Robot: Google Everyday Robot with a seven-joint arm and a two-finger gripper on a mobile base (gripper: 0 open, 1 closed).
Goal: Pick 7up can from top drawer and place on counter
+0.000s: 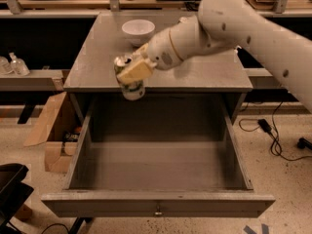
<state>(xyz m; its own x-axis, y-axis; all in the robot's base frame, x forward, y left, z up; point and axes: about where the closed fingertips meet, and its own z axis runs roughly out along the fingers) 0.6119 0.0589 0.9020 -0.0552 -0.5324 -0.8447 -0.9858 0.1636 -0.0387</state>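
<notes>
The small white soda can with green marks and a silver top (134, 88) is held in the gripper (130, 75). The gripper's tan fingers (135, 70) are closed around the can's upper half. The can is out of the wide shallow grey metal drawer (156, 203) and hangs in the air, leaning slightly with its top toward the left. It sits at the front edge of the flat grey brushed-metal bench (92, 57), toward the bench's left side. Its upper part shows against the bench surface and its lower end against the dark gap behind the drawer. Whether it touches the edge cannot be told.

The thick white robot arm (229, 18) reaches in from the upper right, crossing over the right half of the bench. The drawer is pulled fully out toward the camera, with a small knob (157, 211) in the middle of its front panel.

A white round bowl (138, 30) stands on the bench near its back, well apart from the can. On the floor to the left of the cabinet is a brown cardboard box (46, 130), and a black cable (273, 130) runs across the floor on the right.
</notes>
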